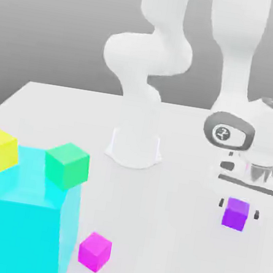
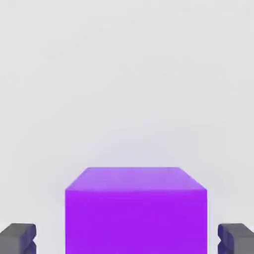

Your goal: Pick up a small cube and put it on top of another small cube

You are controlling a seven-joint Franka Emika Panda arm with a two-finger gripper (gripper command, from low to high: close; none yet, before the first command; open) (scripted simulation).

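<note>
Three other cubes (image 1: 66, 165), well apart

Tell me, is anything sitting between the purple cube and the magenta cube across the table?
Nothing visible does. The violet-purple cube sits between the gripper's fingers, and the bare table runs from it to the magenta cube. The big cyan block lies beyond it, toward the exterior view's left.

No readable text, label, brand name or number is showing on anything; the only mark is a small dark round emblem (image 1: 222, 133) sitting on the grey-rimmed white wrist housing of the arm, just below the line of the tabletop's far edge at the exterior view's right, and its figure cannot be made out
</note>
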